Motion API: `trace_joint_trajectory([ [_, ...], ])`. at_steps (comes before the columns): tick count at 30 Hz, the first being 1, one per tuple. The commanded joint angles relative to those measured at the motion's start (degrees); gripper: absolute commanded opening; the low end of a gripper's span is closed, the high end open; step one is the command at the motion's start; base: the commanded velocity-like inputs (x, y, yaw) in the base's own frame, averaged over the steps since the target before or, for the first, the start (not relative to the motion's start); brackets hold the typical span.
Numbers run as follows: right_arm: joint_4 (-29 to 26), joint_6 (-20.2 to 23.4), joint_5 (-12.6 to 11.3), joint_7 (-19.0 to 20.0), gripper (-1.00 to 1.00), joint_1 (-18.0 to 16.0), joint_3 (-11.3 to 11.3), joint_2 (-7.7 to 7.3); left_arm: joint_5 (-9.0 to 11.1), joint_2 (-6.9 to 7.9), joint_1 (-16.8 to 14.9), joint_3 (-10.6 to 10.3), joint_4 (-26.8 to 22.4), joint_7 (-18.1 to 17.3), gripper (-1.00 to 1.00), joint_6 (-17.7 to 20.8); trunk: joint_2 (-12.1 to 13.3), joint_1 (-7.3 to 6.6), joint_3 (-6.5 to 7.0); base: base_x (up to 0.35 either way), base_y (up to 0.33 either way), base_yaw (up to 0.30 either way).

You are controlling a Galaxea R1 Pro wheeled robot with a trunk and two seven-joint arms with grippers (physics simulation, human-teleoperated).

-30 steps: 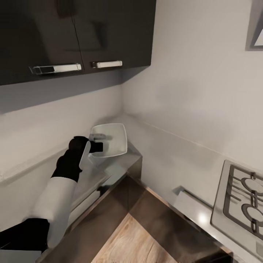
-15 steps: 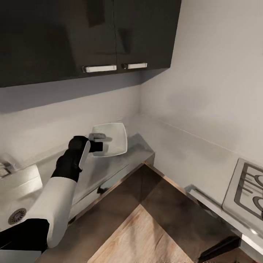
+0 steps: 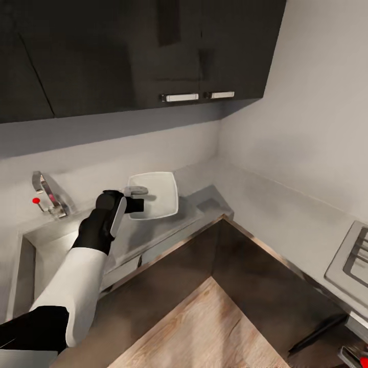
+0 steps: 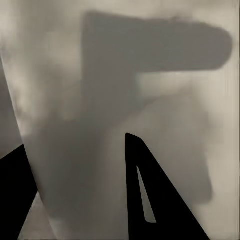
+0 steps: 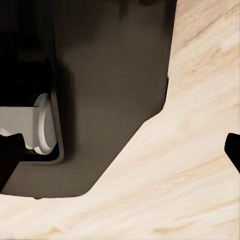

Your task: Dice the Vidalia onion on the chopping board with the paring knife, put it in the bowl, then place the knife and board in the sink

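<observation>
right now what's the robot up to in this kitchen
The robot's left tool is gripping the near rim of the white square bowl and holding it up over the grey countertop, in the corner under the dark wall cabinets. The sink with its chrome tap lies off to the left. The bowl looks empty.

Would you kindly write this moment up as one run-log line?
left gripper: shut on bowl rim, bowl held above countertop | sink with tap to its left | right gripper: open, over floor
</observation>
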Motion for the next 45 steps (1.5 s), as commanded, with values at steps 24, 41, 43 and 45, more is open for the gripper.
trace_joint_trajectory([
  [24,0.0,-0.2,-0.3,0.1,1.0,0.0,0.4,-0.01,0.1,0.0,-0.1,0.2,0.1,0.1,-1.0,0.8,-0.1,0.0,1.46,-0.312,0.105,0.223],
  [41,0.0,-0.2,-0.3,0.1,1.0,0.0,0.4,-0.01,0.1,0.44,-0.1,0.2,0.0,0.1,-1.0,0.8,-0.1,0.0,2.4,-0.093,0.261,0.203],
  [43,0.0,-0.2,-0.3,0.1,1.0,0.0,0.4,-0.01,0.1,0.56,-0.1,0.2,0.0,0.1,-1.0,0.8,-0.1,0.0,2.5,-0.001,0.299,0.238],
  [45,0.0,-0.2,-0.3,0.1,1.0,0.0,0.4,-0.01,0.1,0.6,-0.1,0.2,0.1,0.1,-1.0,0.8,-0.1,0.0,2.6,0.0,0.299,0.248],
])
